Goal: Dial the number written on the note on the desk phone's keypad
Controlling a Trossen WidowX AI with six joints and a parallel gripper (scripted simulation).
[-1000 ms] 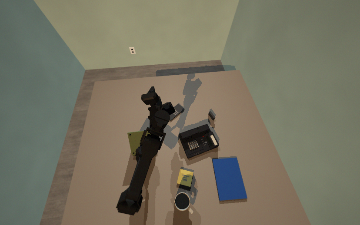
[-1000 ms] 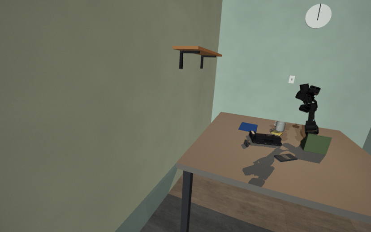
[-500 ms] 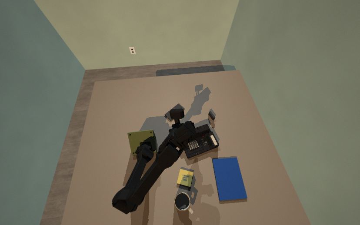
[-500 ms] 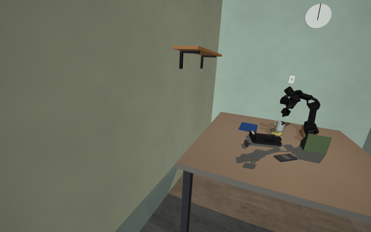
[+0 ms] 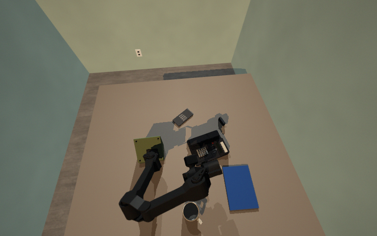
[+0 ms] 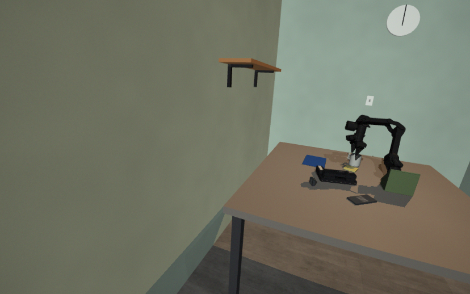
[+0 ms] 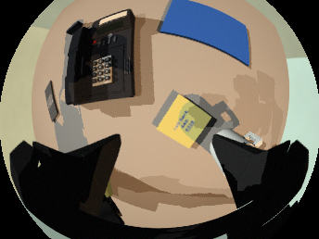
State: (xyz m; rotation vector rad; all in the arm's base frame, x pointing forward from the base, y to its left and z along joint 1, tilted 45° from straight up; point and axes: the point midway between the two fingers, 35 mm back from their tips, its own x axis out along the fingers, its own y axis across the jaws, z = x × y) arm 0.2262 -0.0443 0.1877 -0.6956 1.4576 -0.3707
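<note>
The black desk phone (image 5: 207, 148) lies in the middle of the table, with its grey keypad (image 5: 202, 151) facing up and the handset (image 7: 76, 62) in its cradle. It also shows in the wrist view (image 7: 100, 59) and in the exterior view (image 6: 335, 175). The yellow note (image 7: 185, 121) lies flat beside the phone, and my arm hides it in the top view. My gripper (image 7: 168, 139) (image 6: 355, 150) is open and empty. It points down, well above the table, over the note (image 6: 350, 168) and apart from the phone.
A mug (image 5: 191, 211) stands close to the note, under my arm. A blue pad (image 5: 239, 187) lies right of the phone. A green box (image 5: 148, 147) sits by my base. A dark calculator (image 5: 182, 116) and a small black object (image 5: 221, 120) lie beyond the phone.
</note>
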